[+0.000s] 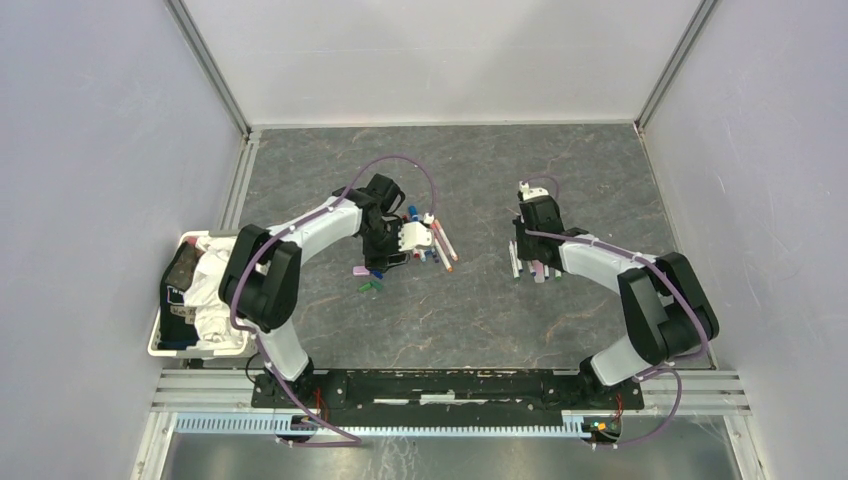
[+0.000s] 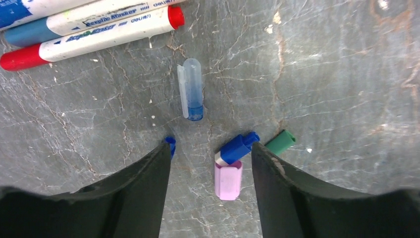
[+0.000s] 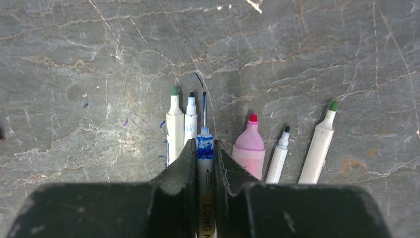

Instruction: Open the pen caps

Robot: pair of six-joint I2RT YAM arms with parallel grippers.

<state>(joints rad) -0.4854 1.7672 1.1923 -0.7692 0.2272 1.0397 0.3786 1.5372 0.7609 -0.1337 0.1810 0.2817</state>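
While the right jaws pinch a bare blue pen (image 3: 204,141) beside the row of uncapped pens (image 3: 174,129) on the right of the desk (image 1: 480,310), the left jaws hang open near a loose clear cap (image 2: 190,89). A few capped pens (image 2: 99,37) lie nearby, so I'd guess we're over halfway done.

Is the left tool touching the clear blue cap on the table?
Apart. The left wrist view shows bare table between the left tool and the clear blue cap.

Pale walls (image 1: 440,60), grey marbled tabletop (image 1: 480,320)
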